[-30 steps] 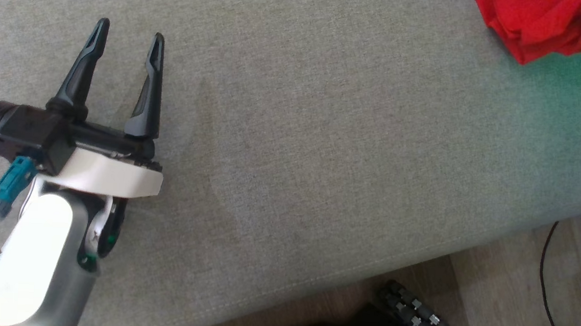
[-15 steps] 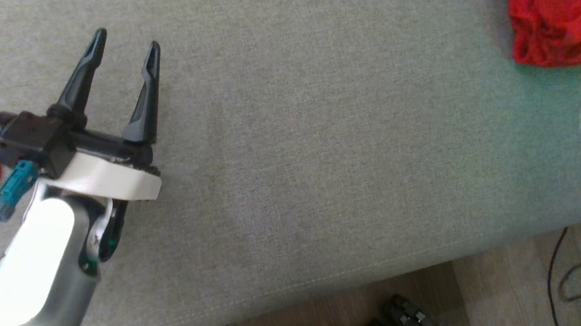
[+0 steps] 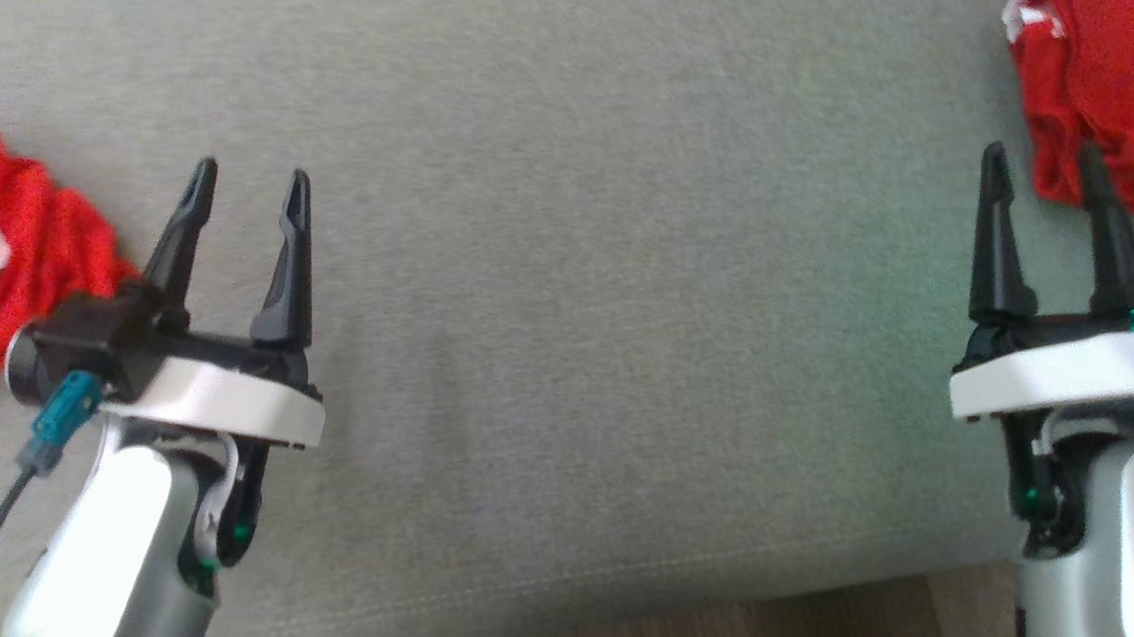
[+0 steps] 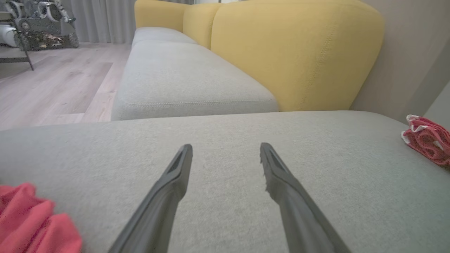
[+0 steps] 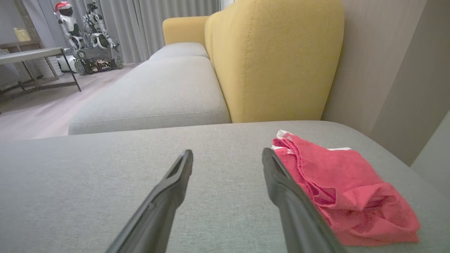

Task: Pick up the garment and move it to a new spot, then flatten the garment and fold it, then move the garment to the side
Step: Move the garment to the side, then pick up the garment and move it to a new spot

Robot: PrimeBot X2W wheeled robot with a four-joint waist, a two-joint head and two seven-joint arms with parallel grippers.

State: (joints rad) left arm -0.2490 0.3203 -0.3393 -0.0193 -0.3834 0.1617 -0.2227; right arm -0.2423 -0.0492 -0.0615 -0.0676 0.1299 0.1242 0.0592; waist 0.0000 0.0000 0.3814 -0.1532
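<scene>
Red bunched cloth garment lies at the grey sofa cushion's right end, apparently set aside. Left end effector and right end effector hover spread, empty.

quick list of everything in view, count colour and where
right garment: 1, red with white trim, crumpled on the seat cushion just beyond the right gripper
left garment: 1, red, on the seat cushion left of the left gripper
seat cushion: 1, grey, under both garments
backrests: at least 2, yellow, beyond the seat cushion
floor: 1, pale wood, beside the seat cushion
other robots: 2, white and dark, far background
left gripper: 1, dark fingers, jaws open, empty
right gripper: 1, dark fingers, jaws open, empty
</scene>
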